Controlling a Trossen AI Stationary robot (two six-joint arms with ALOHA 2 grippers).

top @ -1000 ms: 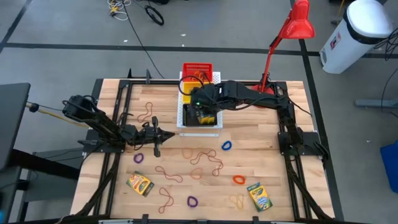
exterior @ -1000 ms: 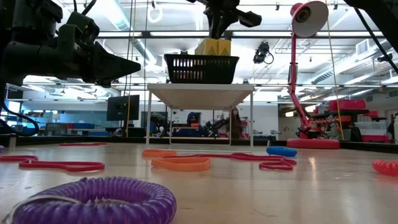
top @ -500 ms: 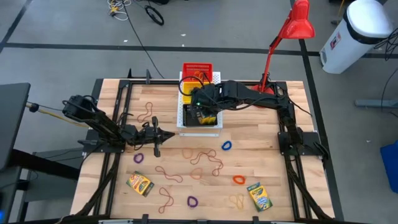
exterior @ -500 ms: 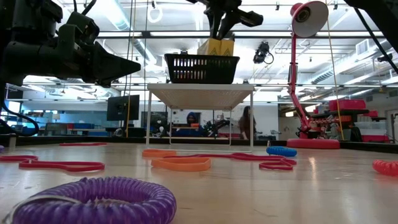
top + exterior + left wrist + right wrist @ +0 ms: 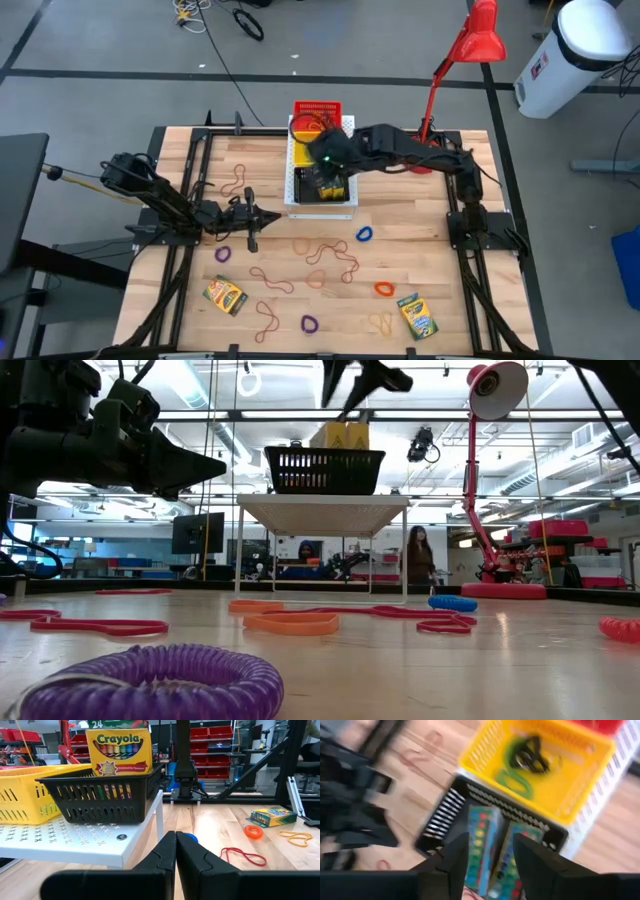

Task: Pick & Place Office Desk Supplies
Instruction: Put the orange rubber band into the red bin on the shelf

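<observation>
Over the black basket [image 5: 323, 468] on the white stand, my right gripper [image 5: 352, 385] is open, its fingers [image 5: 455, 855] clear above the basket. A yellow-and-green crayon box [image 5: 119, 745] stands upright in that basket, with crayon boxes [image 5: 482, 845] showing side by side from above. Two more crayon boxes [image 5: 226, 295] [image 5: 417, 315] lie flat on the table near its front edge. My left gripper [image 5: 250, 215] is shut and level, left of the stand, and holds nothing. Reddish rubber bands [image 5: 325, 255] and small loops [image 5: 365, 234] lie on the wood.
A yellow basket [image 5: 540, 765] with green and black loops sits behind the black one, and a red basket [image 5: 317, 108] behind that, all on the white perforated stand [image 5: 75, 842]. A red desk lamp [image 5: 470, 45] stands at the far right. A purple loop [image 5: 150, 680] lies near the front edge.
My right gripper has opened, risen a little and rolled about its own axis. The crayon box, first tipped slightly, now stands upright in the black basket.
</observation>
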